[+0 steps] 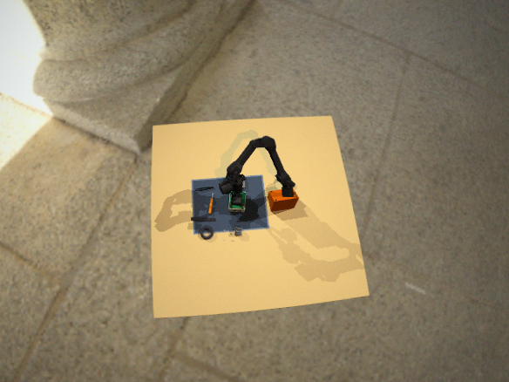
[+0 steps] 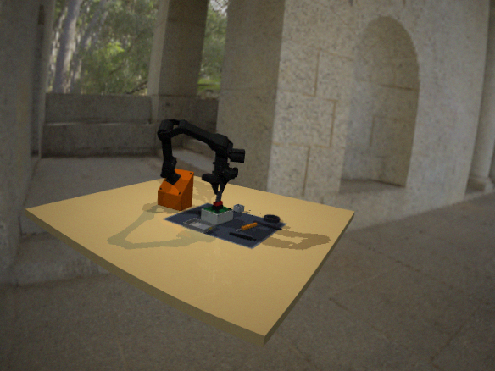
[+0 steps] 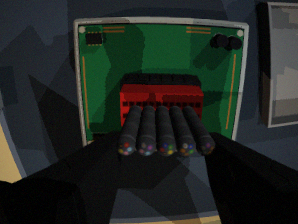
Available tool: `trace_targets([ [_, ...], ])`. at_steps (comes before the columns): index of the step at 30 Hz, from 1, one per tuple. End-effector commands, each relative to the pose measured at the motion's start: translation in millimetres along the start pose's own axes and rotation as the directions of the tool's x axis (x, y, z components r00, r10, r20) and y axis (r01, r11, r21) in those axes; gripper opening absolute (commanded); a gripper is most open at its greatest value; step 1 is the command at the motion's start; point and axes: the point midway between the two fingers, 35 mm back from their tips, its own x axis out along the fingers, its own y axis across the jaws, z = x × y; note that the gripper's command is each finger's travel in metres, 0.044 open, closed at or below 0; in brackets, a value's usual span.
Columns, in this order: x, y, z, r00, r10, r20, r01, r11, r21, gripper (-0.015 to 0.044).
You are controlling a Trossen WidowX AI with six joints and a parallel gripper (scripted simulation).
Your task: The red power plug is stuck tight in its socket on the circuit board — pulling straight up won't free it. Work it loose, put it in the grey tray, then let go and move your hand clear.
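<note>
From my remote seat I see the red plug (image 2: 218,203) (image 3: 161,97) at its socket on the green board (image 2: 224,209) (image 3: 145,55), gripped by my hand (image 2: 219,193) (image 3: 164,143). The board fills a pale box (image 2: 217,217) (image 3: 77,75) on a dark blue mat (image 1: 257,185) (image 2: 254,242) (image 3: 30,30), with the grey tray (image 2: 196,224) (image 3: 285,55) beside it, nothing visible inside. All this sits on a yellow tabletop (image 1: 261,279) (image 2: 203,275) amid stone walls (image 2: 314,106) and paving (image 1: 436,209) (image 2: 403,275).

We see the circuit board (image 1: 240,208) (image 2: 225,209) (image 3: 150,55) on its box (image 2: 217,217), between the tray (image 2: 191,224) (image 3: 285,65) and the small block (image 1: 238,231) (image 2: 238,208).
</note>
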Motion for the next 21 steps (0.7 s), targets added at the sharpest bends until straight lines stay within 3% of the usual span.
trace_targets([
  [1,-11.8,4.2,0.3,0.999,-0.037,0.019,0.038,0.999,-0.013,0.0000],
  [11,-19.8,4.6,0.1,0.999,-0.037,0.019,0.037,0.999,-0.013,0.0000],
  [18,5.4,3.4,0.7,0.999,-0.038,0.020,0.038,0.999,-0.013,0.0000],
  [21,5.4,3.4,0.7,0.999,-0.038,0.020,0.038,0.999,-0.013,0.0079],
])
